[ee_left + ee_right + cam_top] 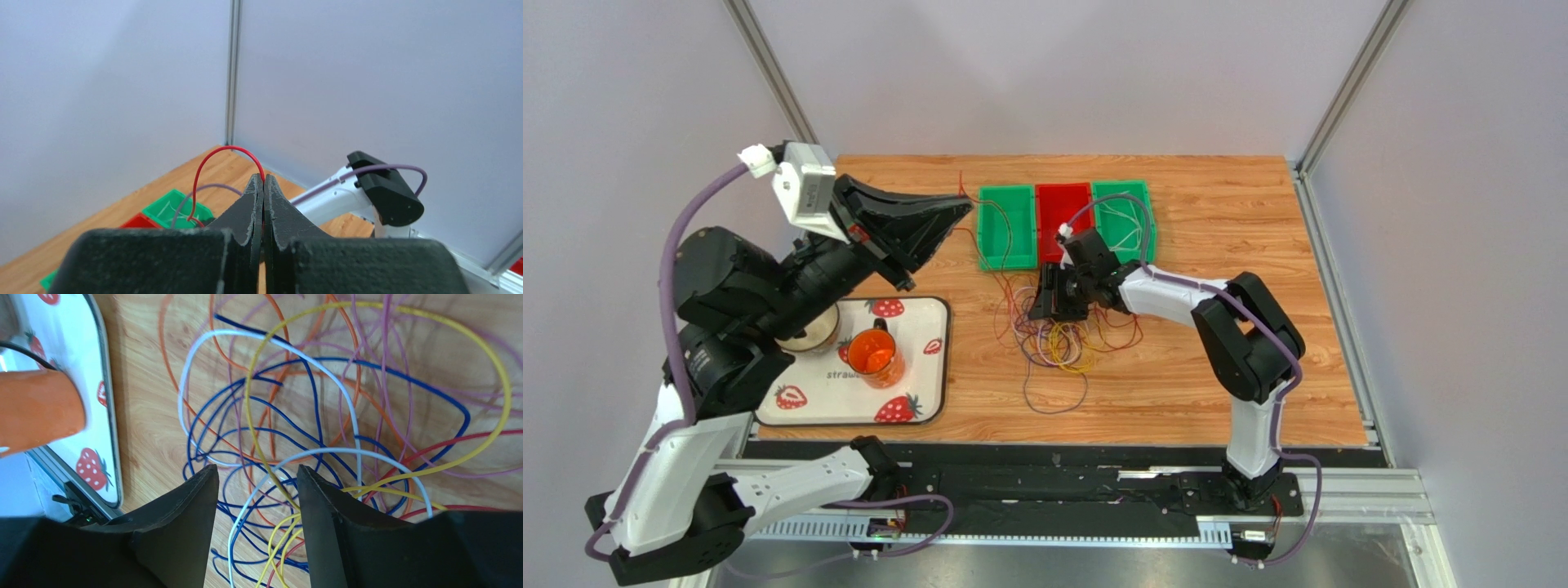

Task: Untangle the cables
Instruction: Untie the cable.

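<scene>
Cables (1057, 349) lay heaped in the middle of the tabletop (1136, 404), just right of the tray (922, 374) and its orange cup (873, 355). The raised left jaws were pressed together on a red wire (212, 160), and the right jaws stood apart over the heap, white and yellow loops between them. Closing there could catch several strands and drag or tighten the whole knot against the held wire. Bare wood lay near and rightward; the tray at left and the bins (1063, 188) behind crowded the heap.
</scene>
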Tool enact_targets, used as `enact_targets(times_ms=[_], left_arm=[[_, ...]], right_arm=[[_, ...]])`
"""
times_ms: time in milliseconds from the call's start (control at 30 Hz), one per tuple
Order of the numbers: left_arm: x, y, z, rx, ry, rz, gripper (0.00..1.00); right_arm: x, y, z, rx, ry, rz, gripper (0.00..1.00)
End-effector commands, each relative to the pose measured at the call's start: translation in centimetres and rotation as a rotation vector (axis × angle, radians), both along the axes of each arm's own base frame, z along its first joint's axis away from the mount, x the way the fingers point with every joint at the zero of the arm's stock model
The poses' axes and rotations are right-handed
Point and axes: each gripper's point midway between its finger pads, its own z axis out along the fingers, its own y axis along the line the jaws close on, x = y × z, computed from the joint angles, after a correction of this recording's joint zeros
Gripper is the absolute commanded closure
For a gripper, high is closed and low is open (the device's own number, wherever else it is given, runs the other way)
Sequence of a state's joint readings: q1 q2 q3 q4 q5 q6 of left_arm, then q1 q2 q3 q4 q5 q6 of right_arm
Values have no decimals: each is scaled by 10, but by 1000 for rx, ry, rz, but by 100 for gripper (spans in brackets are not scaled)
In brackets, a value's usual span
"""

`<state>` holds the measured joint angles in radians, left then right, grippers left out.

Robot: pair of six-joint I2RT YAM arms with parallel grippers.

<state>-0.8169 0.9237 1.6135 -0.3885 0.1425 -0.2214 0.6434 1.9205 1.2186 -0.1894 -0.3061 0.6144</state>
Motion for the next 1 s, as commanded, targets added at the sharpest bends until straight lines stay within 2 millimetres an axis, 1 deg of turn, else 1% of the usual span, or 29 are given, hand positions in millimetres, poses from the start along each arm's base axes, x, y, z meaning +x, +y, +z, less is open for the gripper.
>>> enact_targets(times_ms=[0, 33, 67, 100, 133, 167, 200, 267, 333, 367, 400, 467, 533, 600, 633, 700, 733, 767, 833, 867, 900, 933, 967], left_arm=[[-9, 26, 45, -49, -139, 74, 100], [-9, 29, 51, -57, -154, 84, 100], [-14, 37, 65, -72, -193, 99, 100], [-13, 37, 70, -72, -201, 107, 100], [-13, 40, 76, -80, -214, 116, 100], [-17, 46, 87, -97, -241, 127, 100], [-14, 43, 89, -94, -245, 131, 100], [-15, 43, 96, -101, -262, 128, 100], [-12, 39, 95, -92, -264, 129, 100], [-9, 40, 95, -99, -261, 141, 100], [-8, 41, 95, -103, -260, 148, 100], [-7, 40, 92, -105, -260, 148, 100], [-6, 37, 88, -100, -253, 141, 100], [-1, 33, 80, -87, -236, 141, 100], [0, 30, 76, -85, -228, 139, 100], [7, 23, 64, -72, -212, 136, 100], [11, 19, 57, -64, -198, 134, 100], [13, 16, 54, -58, -191, 130, 100], [15, 11, 47, -49, -175, 120, 100], [15, 8, 45, -46, -172, 110, 100], [16, 7, 43, -43, -166, 104, 100], [16, 3, 39, -34, -160, 92, 100], [13, 0, 36, -23, -164, 69, 100]], right_arm=[[-20, -10, -17, -37, 53, -4, 47], [-24, -13, -20, -43, 61, -6, 47], [-29, -15, -19, -44, 60, -2, 47], [-38, -22, -27, -63, 76, -5, 47], [-43, -26, -29, -71, 82, -4, 47], [-45, -28, -25, -70, 74, -7, 47], [-50, -32, -28, -78, 81, -7, 47], [-54, -37, -24, -93, 76, -3, 47], [-51, -39, -7, -86, 40, -6, 47], [-55, -42, -3, -97, 42, -1, 47], [-55, -44, 7, -93, 23, -5, 47], [-63, -51, 7, -118, 36, -7, 46], [-71, -56, 12, -124, 43, 5, 46], [-71, -59, 22, -131, 12, 9, 46], [-69, -60, 40, -113, -37, 7, 46], [-61, -65, 62, -113, -125, 1, 44], [-58, -66, 88, -76, -198, -6, 43], [-55, -65, 102, -57, -244, -3, 40], [-53, -62, 129, -3, -348, 37, 38], [-57, -62, 150, 47, -404, 57, 37], [-58, -63, 157, 65, -432, 66, 37], [-56, -63, 170, 89, -486, 71, 36], [-59, -67, 189, 121, -540, 66, 36]])
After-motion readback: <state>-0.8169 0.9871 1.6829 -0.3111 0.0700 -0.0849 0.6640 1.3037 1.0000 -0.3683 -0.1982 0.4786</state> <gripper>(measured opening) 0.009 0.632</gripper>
